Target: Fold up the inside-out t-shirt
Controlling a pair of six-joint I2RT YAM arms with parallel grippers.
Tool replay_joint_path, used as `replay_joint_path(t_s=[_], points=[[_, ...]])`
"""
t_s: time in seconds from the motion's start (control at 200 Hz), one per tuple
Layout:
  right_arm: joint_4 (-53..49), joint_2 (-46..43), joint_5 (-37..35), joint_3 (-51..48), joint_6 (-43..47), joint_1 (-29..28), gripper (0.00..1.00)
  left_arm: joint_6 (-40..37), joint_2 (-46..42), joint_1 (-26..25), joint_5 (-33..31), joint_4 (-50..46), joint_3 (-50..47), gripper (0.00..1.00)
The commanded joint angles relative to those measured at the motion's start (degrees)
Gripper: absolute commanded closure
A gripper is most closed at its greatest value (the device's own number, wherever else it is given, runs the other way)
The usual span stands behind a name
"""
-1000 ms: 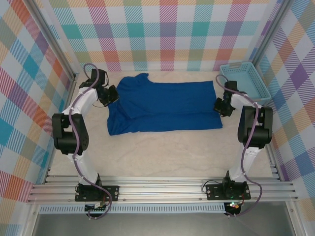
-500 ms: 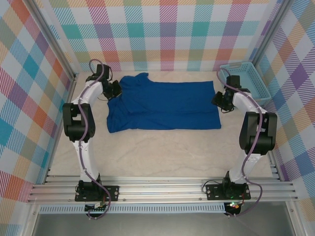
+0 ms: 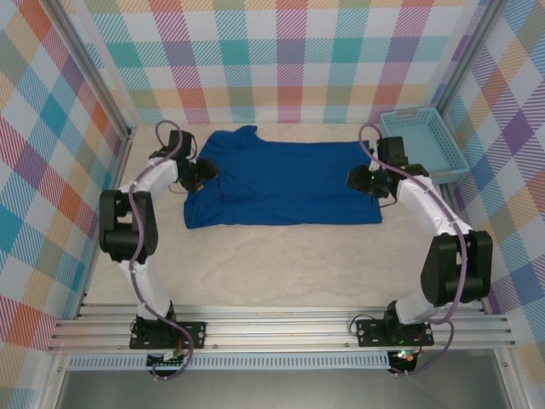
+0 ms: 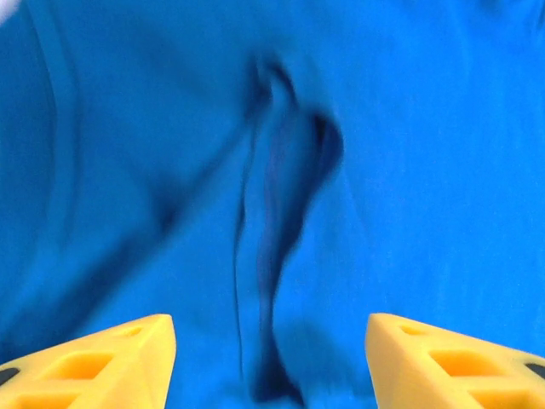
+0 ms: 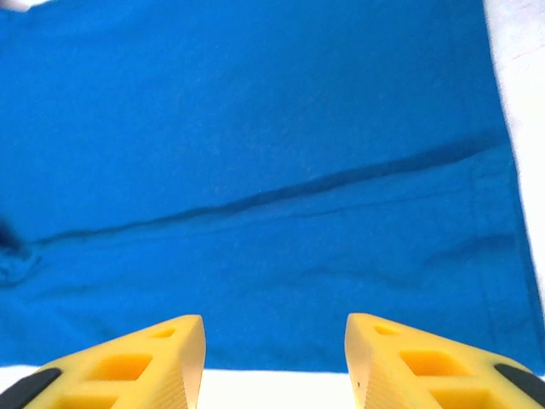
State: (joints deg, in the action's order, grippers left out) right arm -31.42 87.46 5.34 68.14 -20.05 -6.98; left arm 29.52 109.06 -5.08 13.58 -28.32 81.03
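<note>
Arms: two, bases at the bottom of the overhead view. Table [image 3: 281, 264]: one, with a bare strip in front. T-shirt [image 3: 285, 183]: one, blue, lying flat as a wide band in the upper middle, with a crease along it. Left gripper [image 3: 203, 173]: clamped a second ago, now fingers spread over the shirt's left end, holding nothing. Right gripper [image 3: 358, 181]: moved inward over the right end, fingers apart, empty. I judge a fold was just released and more folding remains. Basket [image 3: 423, 141]: one, upper right.

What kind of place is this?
Probably a robot test cell, not a home: left arm and right arm bolted to an aluminium rail, plaid panels walling the table, a blue t-shirt laid out.
</note>
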Motion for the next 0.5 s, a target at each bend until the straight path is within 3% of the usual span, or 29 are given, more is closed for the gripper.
replay_joint_path(t_s=[0.0, 0.235, 0.335, 0.495], points=[[-1.3, -1.4, 2.1, -1.3, 0.7, 0.0, 0.53, 1.1, -2.8, -3.8, 1.8, 6.1, -5.1, 0.39], [-0.8, -1.4, 2.8, -2.7, 0.6, -0.2, 0.53, 0.1, 0.6, -6.2, -0.5, 5.8, -6.4, 0.42], [-0.7, -1.5, 2.2, -3.3, 0.7, -0.2, 0.53, 0.2, 2.3, -6.4, 0.0, 6.0, -5.3, 0.49], [-0.5, -1.9, 2.0, -4.1, 1.0, -0.3, 0.52, -0.6, 3.7, -6.5, -0.8, 5.3, -2.5, 0.68]])
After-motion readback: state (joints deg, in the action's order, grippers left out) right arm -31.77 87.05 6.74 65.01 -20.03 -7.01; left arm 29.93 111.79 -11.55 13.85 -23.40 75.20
